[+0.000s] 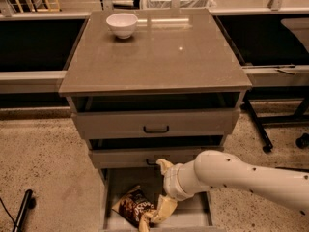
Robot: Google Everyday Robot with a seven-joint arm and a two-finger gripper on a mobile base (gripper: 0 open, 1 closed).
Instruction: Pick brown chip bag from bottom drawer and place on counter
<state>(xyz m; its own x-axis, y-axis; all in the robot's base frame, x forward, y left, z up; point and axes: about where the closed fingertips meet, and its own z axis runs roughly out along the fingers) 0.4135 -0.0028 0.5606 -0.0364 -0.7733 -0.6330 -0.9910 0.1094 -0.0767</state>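
Bottom drawer point(190, 214): your gripper point(153, 217) sits inside it, touching the bag point(131, 204); it is open, not gripping.

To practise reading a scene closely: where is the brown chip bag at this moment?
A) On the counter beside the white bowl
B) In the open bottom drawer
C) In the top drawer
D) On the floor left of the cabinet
B: the brown chip bag lies in the pulled-out bottom drawer, with the gripper lowered to its right edge. The counter holds the white bowl but no bag.
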